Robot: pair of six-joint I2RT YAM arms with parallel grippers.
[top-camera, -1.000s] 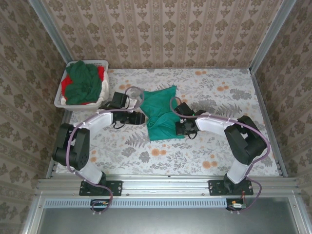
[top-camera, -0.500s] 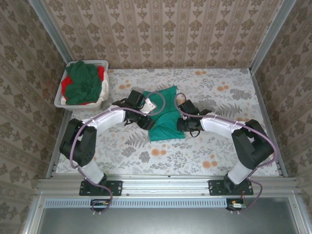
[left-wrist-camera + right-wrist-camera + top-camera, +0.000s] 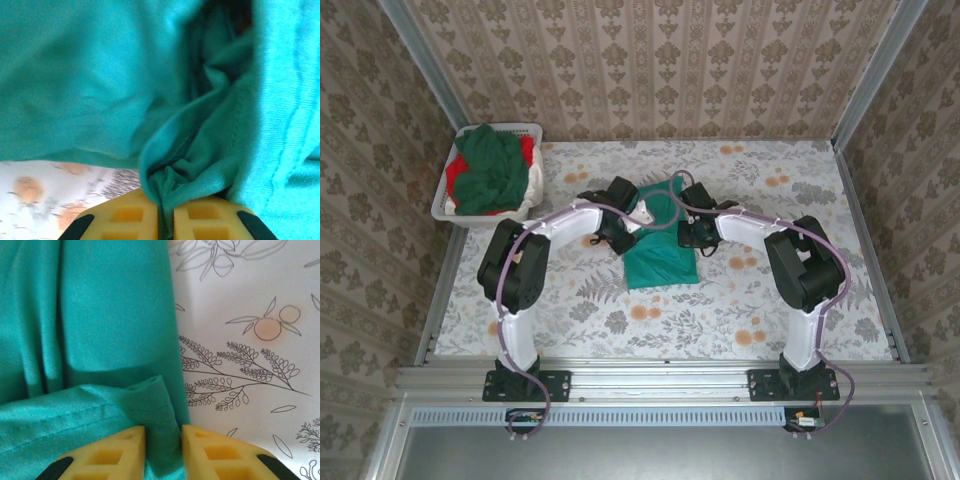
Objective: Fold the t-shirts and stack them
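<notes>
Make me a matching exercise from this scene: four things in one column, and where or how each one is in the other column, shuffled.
1 teal t-shirt
2 laundry basket
3 left gripper
4 right gripper

A far left corner, holding dark green and red clothes
B pinched shut on bunched teal cloth
C lying in the middle of the table
D fingers either side of a hemmed edge

Pairs: 1-C, 2-A, 3-B, 4-D

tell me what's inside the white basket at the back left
A dark green shirt heaped on top, with red cloth showing at its edges, in the basket. Some white cloth shows beneath them.
</notes>
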